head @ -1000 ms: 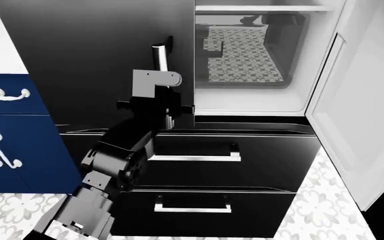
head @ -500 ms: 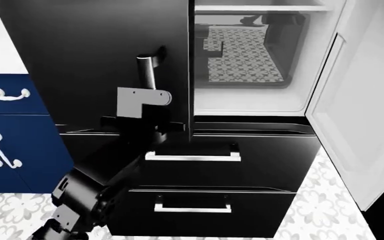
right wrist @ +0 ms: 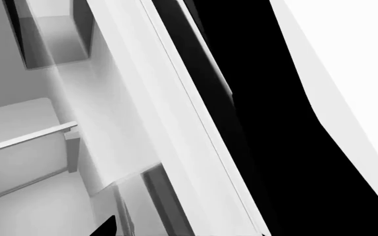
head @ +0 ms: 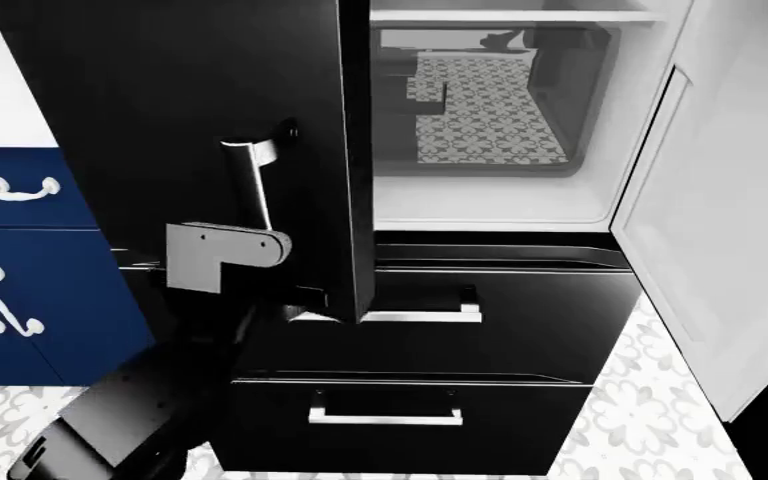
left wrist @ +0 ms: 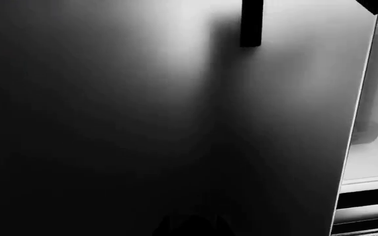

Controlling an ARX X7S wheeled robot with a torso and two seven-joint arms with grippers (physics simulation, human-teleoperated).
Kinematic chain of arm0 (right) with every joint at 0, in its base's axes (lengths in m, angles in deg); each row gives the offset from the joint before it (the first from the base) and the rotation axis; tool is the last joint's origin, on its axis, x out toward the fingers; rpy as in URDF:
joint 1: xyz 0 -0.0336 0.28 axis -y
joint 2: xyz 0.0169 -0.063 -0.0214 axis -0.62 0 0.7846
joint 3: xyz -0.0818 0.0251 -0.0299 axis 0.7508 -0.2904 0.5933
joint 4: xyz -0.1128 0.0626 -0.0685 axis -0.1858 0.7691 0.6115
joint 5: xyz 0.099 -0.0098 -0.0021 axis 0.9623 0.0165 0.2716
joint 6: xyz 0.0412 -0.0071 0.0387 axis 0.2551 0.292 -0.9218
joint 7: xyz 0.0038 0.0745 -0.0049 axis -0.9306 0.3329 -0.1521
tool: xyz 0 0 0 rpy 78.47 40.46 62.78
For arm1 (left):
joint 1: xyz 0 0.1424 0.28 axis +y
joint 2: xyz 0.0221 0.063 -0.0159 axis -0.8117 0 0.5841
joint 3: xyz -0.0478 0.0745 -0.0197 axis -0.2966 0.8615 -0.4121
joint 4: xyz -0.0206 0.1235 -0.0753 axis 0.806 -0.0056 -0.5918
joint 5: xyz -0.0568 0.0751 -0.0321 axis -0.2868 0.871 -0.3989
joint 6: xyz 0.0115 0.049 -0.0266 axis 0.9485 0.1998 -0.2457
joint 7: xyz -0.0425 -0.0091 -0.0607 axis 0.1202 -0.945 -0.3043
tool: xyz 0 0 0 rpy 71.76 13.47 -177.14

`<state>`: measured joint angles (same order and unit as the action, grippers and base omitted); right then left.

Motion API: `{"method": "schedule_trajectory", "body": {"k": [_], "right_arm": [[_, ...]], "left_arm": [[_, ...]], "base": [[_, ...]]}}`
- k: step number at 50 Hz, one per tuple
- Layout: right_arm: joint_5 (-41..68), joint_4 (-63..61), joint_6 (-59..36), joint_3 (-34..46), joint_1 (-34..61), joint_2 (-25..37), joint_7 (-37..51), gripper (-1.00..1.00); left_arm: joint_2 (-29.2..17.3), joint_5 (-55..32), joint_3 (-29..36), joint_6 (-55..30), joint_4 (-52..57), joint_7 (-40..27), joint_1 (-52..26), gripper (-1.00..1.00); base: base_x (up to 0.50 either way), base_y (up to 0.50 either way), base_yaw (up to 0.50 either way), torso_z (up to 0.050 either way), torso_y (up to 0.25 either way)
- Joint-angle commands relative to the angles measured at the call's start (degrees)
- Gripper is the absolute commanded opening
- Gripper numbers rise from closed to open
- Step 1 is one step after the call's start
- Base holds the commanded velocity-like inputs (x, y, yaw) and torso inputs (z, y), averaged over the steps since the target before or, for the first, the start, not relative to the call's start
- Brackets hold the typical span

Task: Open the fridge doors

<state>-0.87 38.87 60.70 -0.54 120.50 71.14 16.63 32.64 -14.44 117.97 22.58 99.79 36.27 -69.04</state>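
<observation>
L fridge door [head: 184,110] now swung partway out vs 1 s ago: free edge has left fridge body, gap shows interior shelf [head: 511,17] behind. R fridge door [head: 724,210] already wide open, white inner face showing. L arm [head: 157,390] has pulled back toward robot, metal wrist bracket [head: 221,252] beside silver bar handle [head: 257,180]. L pincer hidden behind bracket; can't tell if clamped on handle. R pincer not in view. Judgement: pull working, L door needs more swing. Drawer fronts [head: 478,320] below untouched.
</observation>
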Motion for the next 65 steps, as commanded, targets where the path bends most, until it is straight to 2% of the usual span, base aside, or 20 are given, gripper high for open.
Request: {"method": "schedule_trajectory", "body": {"k": [1, 12, 13, 21, 32, 50, 65], "right_arm": [[0.5, 16.2, -1.8, -0.8, -4.8, 0.4, 5.3, 1.00], [0.4, 16.2, -1.9, -1.2, -5.1, 0.4, 5.2, 1.00], [0.4, 16.1, -1.9, -1.3, -5.2, 0.4, 5.2, 1.00], [0.2, 16.4, -2.0, -1.5, -5.2, 0.0, 5.0, 1.00], [-0.2, 16.6, -2.4, -1.6, -5.1, -0.4, 4.9, 1.00], [-0.4, 16.5, -2.5, -2.3, -5.8, -0.6, 4.8, 1.00], [-1.1, 17.0, -3.6, -2.2, -4.8, -1.5, 4.4, 1.00]], "left_arm": [[-3.6, 5.1, -5.3, 5.5, 10.8, 0.0, 3.6, -1.00], [-8.8, 7.1, -14.9, 15.3, 23.5, -6.8, 16.0, -1.00], [-9.4, 7.4, -16.1, 16.5, 25.2, -7.4, 17.7, 1.00], [-9.9, 11.0, -22.5, 28.2, 31.1, -8.2, 27.9, 1.00], [-7.7, 13.8, -25.3, 39.8, 30.9, -5.5, 32.7, 1.00], [-6.9, 15.6, -28.2, 44.1, 31.9, -6.0, 36.2, 1.00], [-7.0, 16.1, -29.3, 44.5, 33.5, -6.6, 37.6, 1.00]], "base": [[0.00, -0.01, 0.00, 0.000, 0.000], [0.00, 0.00, 0.00, 0.000, 0.001], [0.00, 0.00, 0.00, 0.000, 0.010], [0.00, 0.00, 0.00, -0.001, 0.000], [0.00, 0.00, 0.00, -0.001, 0.000], [0.00, 0.00, 0.00, 0.000, 0.000], [0.00, 0.00, 0.00, 0.000, 0.000]]}}
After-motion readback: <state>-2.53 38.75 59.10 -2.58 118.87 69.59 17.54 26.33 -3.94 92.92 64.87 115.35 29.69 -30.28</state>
